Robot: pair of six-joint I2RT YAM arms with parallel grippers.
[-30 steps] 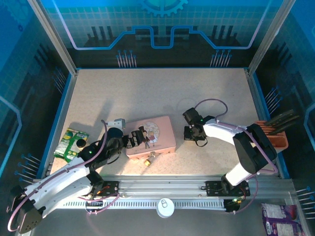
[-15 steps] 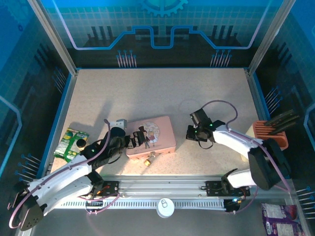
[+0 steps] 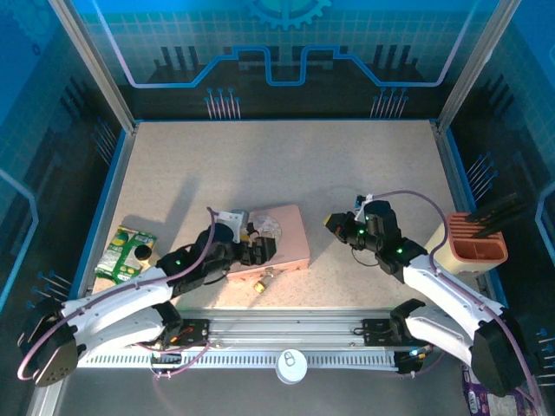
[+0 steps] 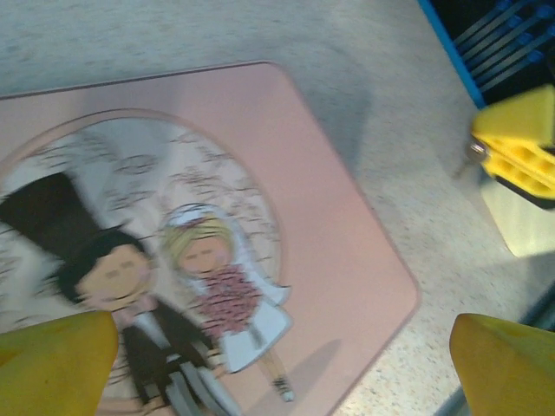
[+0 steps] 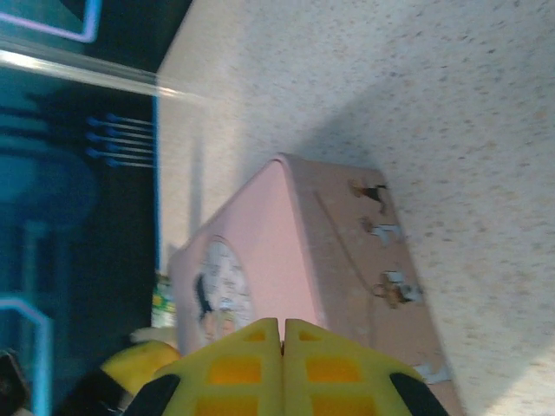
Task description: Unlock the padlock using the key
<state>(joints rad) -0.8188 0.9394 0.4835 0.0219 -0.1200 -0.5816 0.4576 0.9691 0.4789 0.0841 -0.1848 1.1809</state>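
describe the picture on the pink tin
A cartoon bride and groom on the tin, clearest in left wrist view.

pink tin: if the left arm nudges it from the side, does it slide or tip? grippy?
The pink tin lies flat and low on the table, so a side nudge would probably slide it rather than tip it. Its printed lid looks smooth in the left wrist view, so fingers may slip. Pushed off-centre, it could well pivot on its rounded corners.

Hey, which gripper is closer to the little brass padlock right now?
Left. The left gripper hovers over the pink tin's near edge, just beyond the padlock lying on the table. The right gripper is off past the tin's right end, farther away.
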